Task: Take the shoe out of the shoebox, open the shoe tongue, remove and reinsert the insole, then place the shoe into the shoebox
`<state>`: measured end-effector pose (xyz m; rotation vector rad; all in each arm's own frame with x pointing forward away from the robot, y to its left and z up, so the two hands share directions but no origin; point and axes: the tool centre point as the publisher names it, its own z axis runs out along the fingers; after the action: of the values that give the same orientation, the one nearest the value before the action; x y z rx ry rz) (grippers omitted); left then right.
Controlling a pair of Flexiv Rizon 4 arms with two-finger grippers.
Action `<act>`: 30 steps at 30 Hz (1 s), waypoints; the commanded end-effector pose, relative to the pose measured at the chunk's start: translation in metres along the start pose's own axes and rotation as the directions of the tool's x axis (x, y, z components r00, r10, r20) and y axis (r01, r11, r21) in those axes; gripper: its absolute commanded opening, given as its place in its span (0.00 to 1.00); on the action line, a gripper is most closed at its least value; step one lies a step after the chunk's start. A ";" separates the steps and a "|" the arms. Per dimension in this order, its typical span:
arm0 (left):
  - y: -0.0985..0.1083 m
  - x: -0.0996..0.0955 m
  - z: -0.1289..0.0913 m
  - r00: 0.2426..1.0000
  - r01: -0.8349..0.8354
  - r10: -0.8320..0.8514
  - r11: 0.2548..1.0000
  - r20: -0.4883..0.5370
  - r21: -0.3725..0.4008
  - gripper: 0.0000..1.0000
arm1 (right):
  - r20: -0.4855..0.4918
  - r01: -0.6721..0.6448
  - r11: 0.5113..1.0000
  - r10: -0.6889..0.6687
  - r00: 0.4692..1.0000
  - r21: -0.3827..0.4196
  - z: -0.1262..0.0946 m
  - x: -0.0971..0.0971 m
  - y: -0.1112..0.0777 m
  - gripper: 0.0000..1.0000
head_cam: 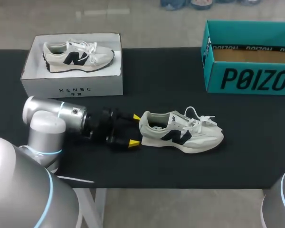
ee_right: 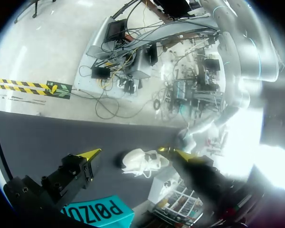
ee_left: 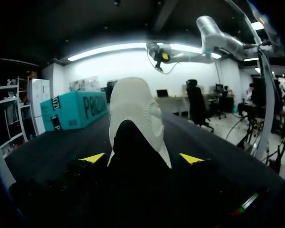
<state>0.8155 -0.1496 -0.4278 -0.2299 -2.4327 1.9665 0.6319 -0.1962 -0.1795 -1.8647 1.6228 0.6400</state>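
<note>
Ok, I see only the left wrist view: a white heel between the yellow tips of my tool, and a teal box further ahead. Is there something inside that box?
Observer: The head view looks into the teal box from above. The top is open, and the part of its floor that shows is bare brown cardboard.
Operator: Good. And is there anything on the table beside my arm that I cannot see?
Observer: Yes. A white box stands near the far edge, off to the side of the left tool. A second shoe lies in it, and it looks the same as the shoe at your tool.
</note>
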 end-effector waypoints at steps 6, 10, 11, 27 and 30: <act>0.004 -0.005 0.012 1.000 0.008 -0.008 1.000 -0.011 -0.004 1.00 | -0.006 0.002 0.935 0.000 1.000 0.355 0.001 -0.002 0.008 1.00; 0.007 -0.004 0.014 1.000 0.016 -0.016 1.000 -0.007 -0.001 1.00 | -0.006 0.002 0.935 0.000 1.000 0.355 0.001 -0.002 0.008 1.00; 0.008 -0.004 0.014 1.000 0.018 -0.018 1.000 -0.007 -0.002 1.00 | -0.006 0.002 0.935 0.000 1.000 0.355 0.001 -0.002 0.008 1.00; 0.010 -0.003 0.012 0.999 0.027 -0.027 1.000 0.026 -0.002 0.00 | -0.006 0.002 0.935 0.000 1.000 0.355 0.001 -0.002 0.008 1.00; 0.010 -0.003 0.012 0.999 0.027 -0.027 1.000 0.026 -0.002 0.00 | -0.006 0.002 0.935 0.000 1.000 0.355 0.001 -0.002 0.008 1.00</act>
<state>0.8204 -0.1581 -0.4389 -0.1725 -2.4361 1.9683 0.6319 -0.1962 -0.1795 -1.8647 1.6228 0.6400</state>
